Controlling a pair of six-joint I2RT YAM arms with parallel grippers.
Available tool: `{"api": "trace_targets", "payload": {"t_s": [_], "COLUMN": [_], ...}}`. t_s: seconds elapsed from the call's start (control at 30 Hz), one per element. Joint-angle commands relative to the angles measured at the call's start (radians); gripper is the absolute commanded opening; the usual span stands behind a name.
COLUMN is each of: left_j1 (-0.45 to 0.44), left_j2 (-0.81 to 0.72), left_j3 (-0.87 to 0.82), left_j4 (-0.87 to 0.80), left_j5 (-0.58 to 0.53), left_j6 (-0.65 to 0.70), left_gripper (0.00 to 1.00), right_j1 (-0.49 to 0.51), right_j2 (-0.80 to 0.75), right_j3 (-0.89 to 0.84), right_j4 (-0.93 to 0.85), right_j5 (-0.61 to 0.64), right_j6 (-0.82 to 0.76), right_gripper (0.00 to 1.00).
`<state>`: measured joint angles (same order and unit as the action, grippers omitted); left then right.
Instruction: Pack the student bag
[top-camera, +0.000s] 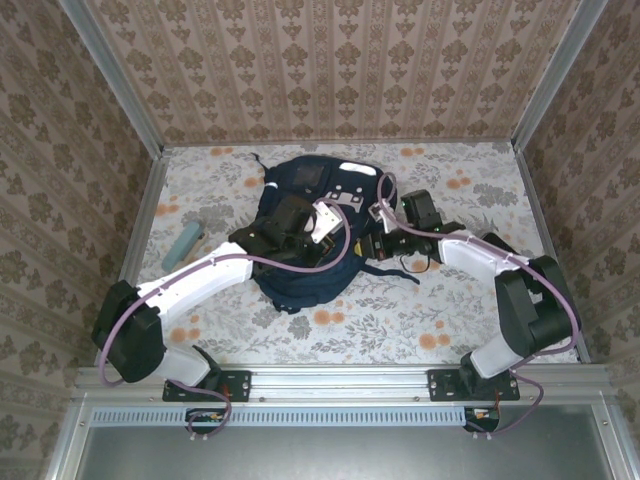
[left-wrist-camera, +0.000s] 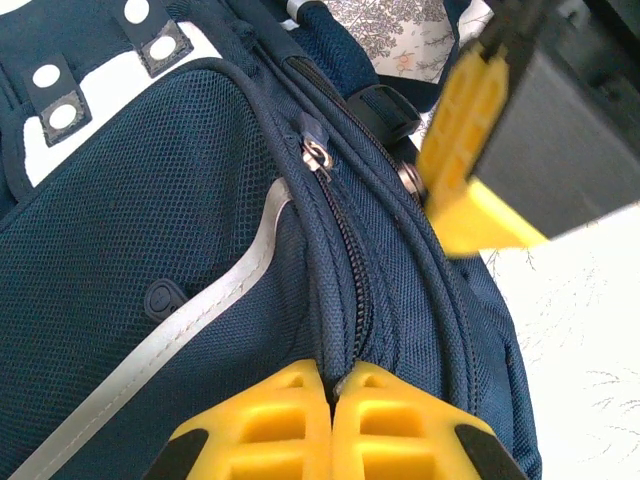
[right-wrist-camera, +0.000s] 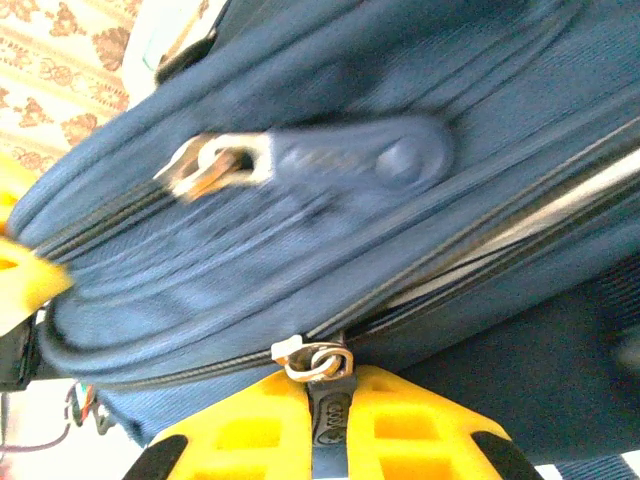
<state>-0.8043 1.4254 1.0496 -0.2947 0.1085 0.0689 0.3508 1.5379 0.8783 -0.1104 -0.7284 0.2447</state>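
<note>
The student bag lies in the middle of the table, navy blue with a white reflective stripe and grey-white patches near its top. My left gripper rests on the bag; in the left wrist view its yellow fingers are shut on a fold of fabric beside a closed zipper line. My right gripper is at the bag's right side. Its fingers are shut on a dark zipper pull tab hanging from a metal slider. A second zipper pull lies free above it.
A teal object lies on the floral table left of the bag. Dark straps trail from the bag toward the right arm. Wallpapered walls close the table in at the back and both sides.
</note>
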Motion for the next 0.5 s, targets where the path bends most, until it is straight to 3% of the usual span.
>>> {"api": "trace_targets", "payload": {"t_s": [0.0,0.23,0.47], "left_j1": [0.011,0.01,0.011], "left_j2": [0.019,0.048,0.079], "left_j3": [0.013,0.023,0.01], "left_j4": [0.119,0.157,0.229], "left_j5": [-0.063,-0.047,0.005], "left_j6": [-0.047,-0.064,-0.125], "left_gripper": [0.0,0.0,0.0], "right_j1": [0.071,0.19,0.233], "right_j2": [-0.059,-0.102,-0.096], "right_j3": [-0.062,-0.15,-0.197], "right_j4": [0.038,0.261,0.38], "right_j5": [-0.004,-0.021,0.02], "right_j6": [0.155,0.358,0.472], "right_gripper": [0.08,0.08,0.08]}}
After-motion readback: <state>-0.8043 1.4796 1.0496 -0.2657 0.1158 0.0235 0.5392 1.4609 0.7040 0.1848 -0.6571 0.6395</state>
